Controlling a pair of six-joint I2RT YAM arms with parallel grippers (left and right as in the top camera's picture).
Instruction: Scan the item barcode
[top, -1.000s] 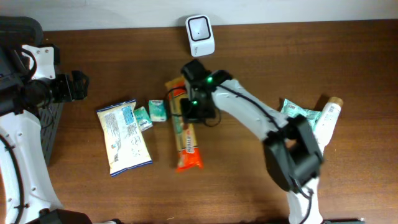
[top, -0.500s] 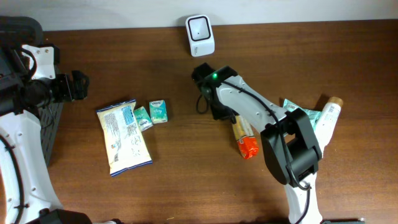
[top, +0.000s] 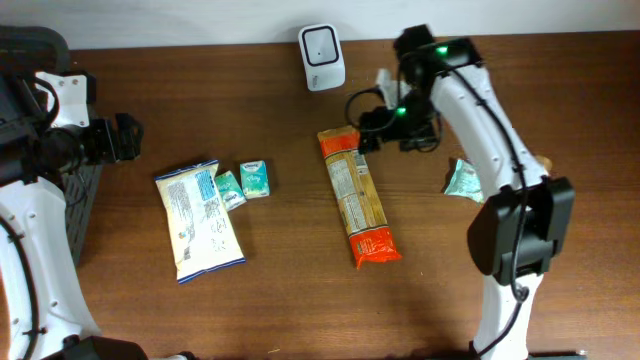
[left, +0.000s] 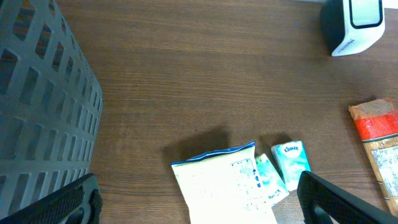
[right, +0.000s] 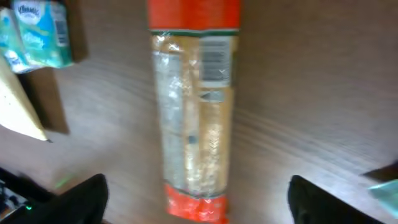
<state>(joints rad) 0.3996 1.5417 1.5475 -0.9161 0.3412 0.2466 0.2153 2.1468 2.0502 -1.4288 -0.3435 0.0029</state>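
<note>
**Right gripper and scanned item.** The right gripper (top: 368, 125) stood wide open and held nothing. In the right wrist view its two dark fingers (right: 74, 199) sat at the lower corners of the frame. The long package (right: 193, 106) lay between them on the wood, clear of both. From overhead the gripper hovered just beside the package's upper end; whether it touched the wrapper could not be told.

**The item.** The long package (top: 358, 205), clear in the middle with orange ends, lay flat on the table (top: 200, 90). It ran from upper left to lower right. A printed barcode panel (right: 214, 59) faced up near one orange end. The package lay apart from the white scanner (top: 322, 56), which stood at the table's far edge.

**Left gripper.** The left gripper (top: 120, 140) also stood wide open and empty, at the table's left side beside the grey basket (left: 37, 112).

**Surroundings.** A white and blue pouch (top: 200, 220) lay left of the package. Just beside the pouch were two small tissue packs (top: 254, 178), one partly against the pouch's edge. All three were well apart from the package. On the right, a green packet (top: 463, 180) was partly hidden by the right arm (top: 480, 110) that crossed above it.
</note>
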